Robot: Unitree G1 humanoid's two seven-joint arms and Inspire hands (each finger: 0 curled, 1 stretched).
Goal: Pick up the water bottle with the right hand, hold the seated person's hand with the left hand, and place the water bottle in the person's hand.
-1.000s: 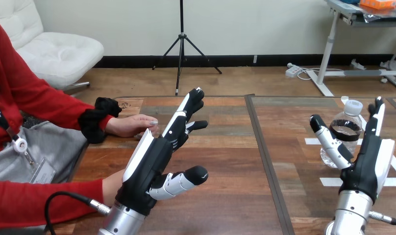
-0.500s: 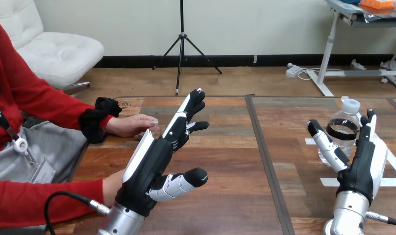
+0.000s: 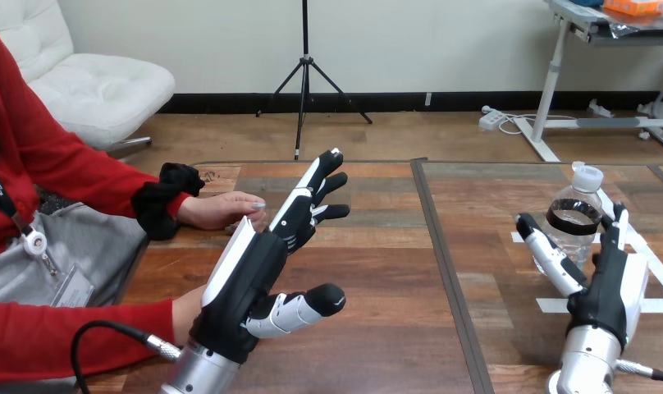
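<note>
— Where's the water bottle [image 3: 576, 220]?

— On the right part of the table [image 3: 377, 328], standing among white tape marks [image 3: 550, 304], cap on. My right hand [image 3: 599, 300] is just on its near side, relaxed, thumb at the left and straight fingers at the right, with the bottle between them. I cannot tell whether they touch it.

— And the left one?

— My left hand [image 3: 246, 279] is raised over the left part of the table and grasps nothing. Its fingers are straight and point far, its thumb out to the right. The person's hand [image 3: 221, 211] rests loosely curled on the table, far left, beside my fingers.
</note>
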